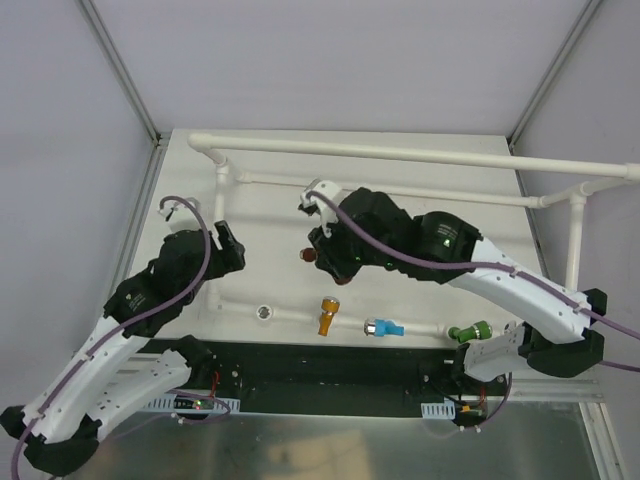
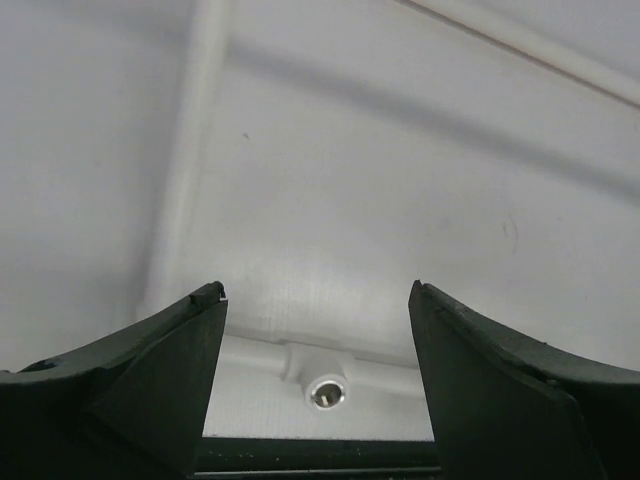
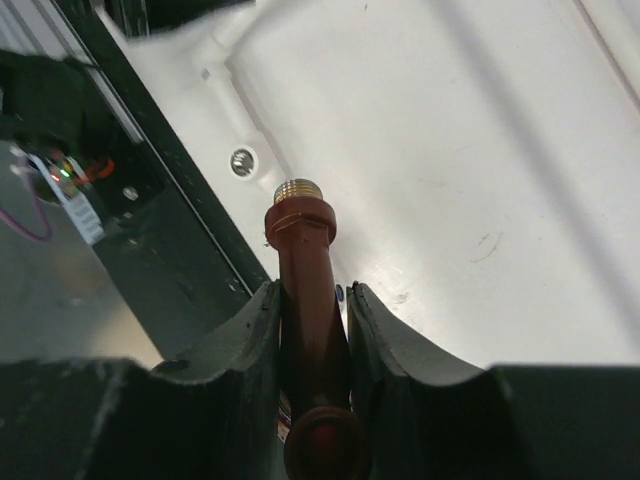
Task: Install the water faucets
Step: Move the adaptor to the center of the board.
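- The left jaws stood well apart and empty above the worktop (image 1: 270,280), with a white pipe (image 2: 195,150) running away beyond them.
- Just ahead of them, on the near pipe, a fitting's open socket (image 2: 326,391) sat bare. I judged it the place for the last tap.
- The right jaws were clamped on the brown tap (image 3: 305,290), gripping its barrel below the collar. Its metal thread (image 3: 298,190) was free and aimed off to the left, not yet near that socket.
- The tap looked light and stiff. Its smooth, round plastic barrel would probably slip or spin when twisted, so a hold close to the collar seemed best — thread kept clear and square to the socket, or it could cross-thread.
- The orange tap (image 1: 328,316), blue tap (image 1: 383,328) and green tap (image 1: 470,330) sat along the near pipe, further right.
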Controlling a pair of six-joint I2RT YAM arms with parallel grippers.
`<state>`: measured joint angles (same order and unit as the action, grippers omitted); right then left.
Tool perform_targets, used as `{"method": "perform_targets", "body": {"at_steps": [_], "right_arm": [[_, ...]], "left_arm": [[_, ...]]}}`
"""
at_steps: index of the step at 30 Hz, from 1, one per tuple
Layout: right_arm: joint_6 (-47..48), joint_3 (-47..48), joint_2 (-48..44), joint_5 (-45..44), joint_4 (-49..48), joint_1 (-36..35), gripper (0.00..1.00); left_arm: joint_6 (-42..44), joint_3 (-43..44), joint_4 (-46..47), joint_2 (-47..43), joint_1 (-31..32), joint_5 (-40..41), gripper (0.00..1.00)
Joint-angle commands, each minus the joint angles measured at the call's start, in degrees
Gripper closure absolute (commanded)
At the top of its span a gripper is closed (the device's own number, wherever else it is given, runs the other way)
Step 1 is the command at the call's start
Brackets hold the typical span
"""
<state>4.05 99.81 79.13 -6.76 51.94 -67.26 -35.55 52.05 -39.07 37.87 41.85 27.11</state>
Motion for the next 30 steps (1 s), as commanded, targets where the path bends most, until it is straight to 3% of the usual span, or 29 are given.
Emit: {"method": "perform_targets", "body": {"at_steps": [1,3,7,9,18,24,30], "right_arm": [[16.7,0.5,0.9,-8.8,0.6,-5.8,1.0],[23.2,-3.1,0.5,-12.3,-1.7,-8.9,1.0],[34.1,-9.7,0.1,-15.8,-4.0,-12.8,1.0],[37.9,-10.2,1.2,-15.0,-3.4,-13.9,1.0],[53.1,-3.8,12.9,-5.9,2.3,-15.6,1.0],[58.7,4.8,22.9,-5.7,7.2,-16.6,1.0],[63.4,10.6,32.1,-11.4,10.6,-18.0,1.0]], "left_arm": [[2.1,-0.4,-3.4,-1.8,-14.0,-7.8,0.23],[3.6,-1.2,-2.1,-0.7,-25.1,-15.4,0.22],[4.9,-4.1,3.5,5.4,-47.3,-40.3,0.23],[4.6,-4.9,6.1,7.5,-53.2,-45.6,0.24],[5.7,-6.4,12.2,10.0,-54.4,-46.3,0.14],[8.8,-10.4,17.4,10.6,-54.4,-45.6,0.11],[10.1,-11.3,19.2,11.3,-54.3,-43.1,0.1]]}}
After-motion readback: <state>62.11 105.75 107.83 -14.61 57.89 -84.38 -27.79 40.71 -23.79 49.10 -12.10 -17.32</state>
